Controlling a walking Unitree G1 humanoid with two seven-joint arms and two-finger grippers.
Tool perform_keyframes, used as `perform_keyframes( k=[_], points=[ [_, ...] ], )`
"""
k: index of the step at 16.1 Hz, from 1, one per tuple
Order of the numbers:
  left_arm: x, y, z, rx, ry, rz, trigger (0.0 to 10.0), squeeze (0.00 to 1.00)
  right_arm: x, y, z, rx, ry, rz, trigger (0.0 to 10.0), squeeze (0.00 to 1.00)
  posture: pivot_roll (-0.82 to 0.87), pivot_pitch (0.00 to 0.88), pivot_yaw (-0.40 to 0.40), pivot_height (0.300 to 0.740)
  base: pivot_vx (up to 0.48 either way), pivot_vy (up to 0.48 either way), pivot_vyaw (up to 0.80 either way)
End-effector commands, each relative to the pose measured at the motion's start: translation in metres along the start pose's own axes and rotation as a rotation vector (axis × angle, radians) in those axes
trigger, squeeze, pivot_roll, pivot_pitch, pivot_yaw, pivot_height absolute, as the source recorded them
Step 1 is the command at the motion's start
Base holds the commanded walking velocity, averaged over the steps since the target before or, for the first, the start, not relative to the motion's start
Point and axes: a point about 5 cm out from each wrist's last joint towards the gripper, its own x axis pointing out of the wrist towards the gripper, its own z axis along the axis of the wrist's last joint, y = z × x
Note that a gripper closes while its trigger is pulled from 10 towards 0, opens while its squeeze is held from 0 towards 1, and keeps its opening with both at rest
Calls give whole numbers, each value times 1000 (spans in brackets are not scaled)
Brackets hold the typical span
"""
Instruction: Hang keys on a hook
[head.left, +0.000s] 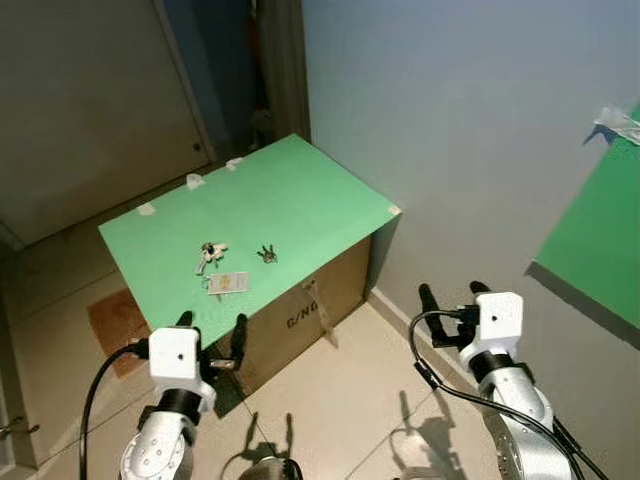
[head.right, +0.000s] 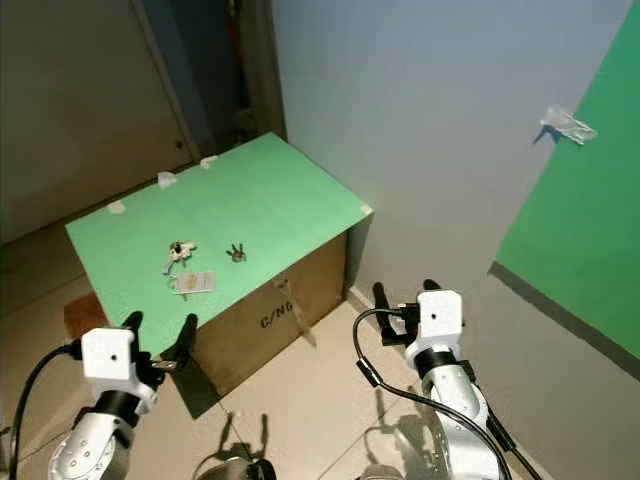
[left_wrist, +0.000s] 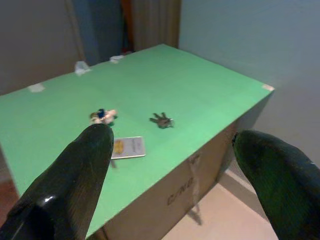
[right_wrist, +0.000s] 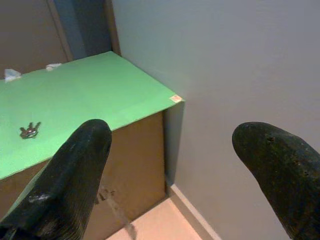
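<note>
In the middle left of the frame stands a cardboard box covered by a green sheet that serves as tabletop. On this sheet lie a dark bunch of keys, and left of it a second bunch with a pale fob, with a small white card just below them. The left gripper is at the lower left, at the near edge of the box, its fingers apart and holding nothing. The right gripper is at the lower right, near the grey wall, fingers also apart and empty. A green panel is taped on the wall at the right edge.
</note>
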Motion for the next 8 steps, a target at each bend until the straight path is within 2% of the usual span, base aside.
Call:
perform_keyframes(
  k=[1, 3, 7, 8],
  points=[
    [3, -3, 8, 17, -37, -14, 10000, 0, 2, 1, 3, 11, -14, 6, 10000, 0, -188, 64, 90, 732, 0, 0, 0],
    [4, -6, 11, 19, -52, -20, 10000, 0, 3, 6, 3, -7, -20, 35, 10000, 0, -185, 60, 92, 732, 0, 142, 0],
    [7, -9, 14, 13, -68, 8, 10000, 0, 5, 13, 2, -43, -19, 87, 10000, 0, -183, 56, 93, 732, 0, 456, 0],
    [9, -12, 15, 11, -70, 1, 10000, 0, 5, 14, 1, -44, -13, 102, 10000, 0, -181, 48, 90, 732, 0, 458, 800]
  ],
)
